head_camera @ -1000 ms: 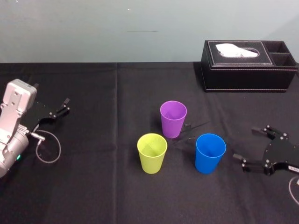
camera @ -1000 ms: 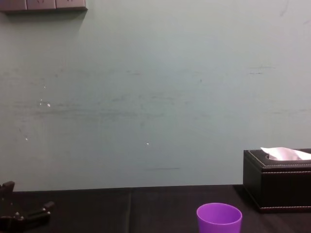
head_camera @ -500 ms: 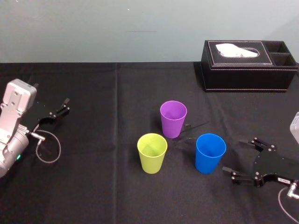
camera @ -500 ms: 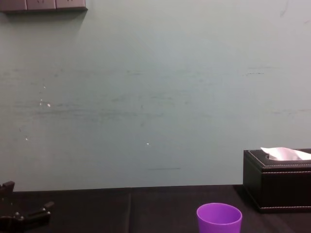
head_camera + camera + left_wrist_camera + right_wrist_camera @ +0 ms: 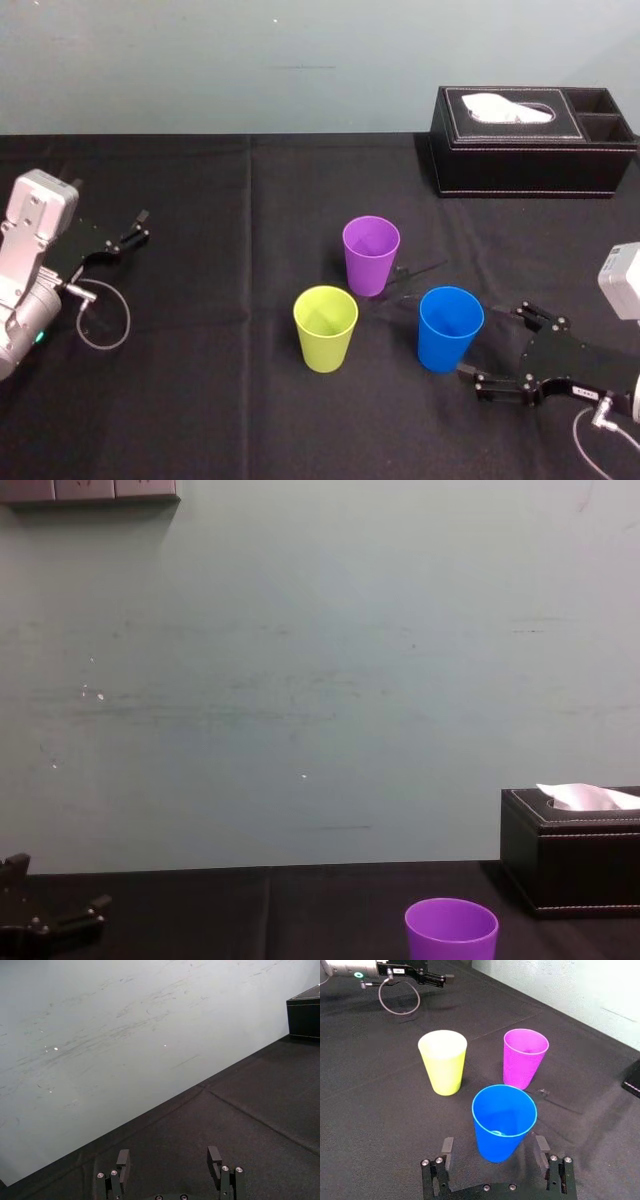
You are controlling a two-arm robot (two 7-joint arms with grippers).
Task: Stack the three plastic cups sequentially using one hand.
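Three plastic cups stand upright and apart on the black table: the purple cup (image 5: 371, 255) (image 5: 524, 1057) (image 5: 451, 930) farthest back, the yellow-green cup (image 5: 325, 328) (image 5: 443, 1062) front left, the blue cup (image 5: 450, 328) (image 5: 502, 1122) front right. Low beside the blue cup on its right is my right gripper (image 5: 497, 347) (image 5: 493, 1146), open. Its fingertips (image 5: 447, 1146) are just to the right of the cup without touching it. At the table's left side my left gripper (image 5: 130, 232) (image 5: 168, 1157) (image 5: 50, 920) rests open, far from the cups.
A black tissue box (image 5: 530, 140) (image 5: 575, 855) with white tissue stands at the back right by the wall. A looped cable (image 5: 105, 320) hangs by the left arm. A thin dark line (image 5: 420, 272) lies on the cloth between the purple and blue cups.
My right gripper has slid left and toward the table's front edge, closing in on the blue cup. The cups and the left arm have stayed put.
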